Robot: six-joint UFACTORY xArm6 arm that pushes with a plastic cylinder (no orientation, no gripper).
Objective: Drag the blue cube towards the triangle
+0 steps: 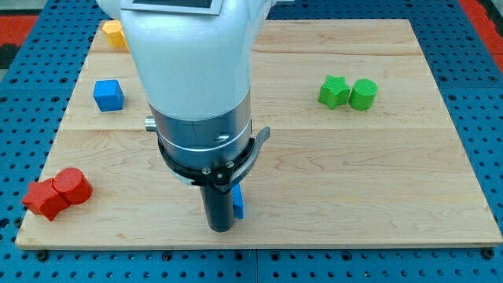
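Observation:
The blue cube sits at the view's upper left on the wooden board. My tip is near the board's bottom edge, far below and to the right of the cube. A second blue block sits right against the rod's right side. It is mostly hidden by the rod, so I cannot make out its shape. The arm's white and grey body covers the middle of the board above the tip.
A yellow block lies at the top left corner, partly behind the arm. A green star-like block and a green cylinder touch at the upper right. A red star-like block and a red cylinder touch at the bottom left.

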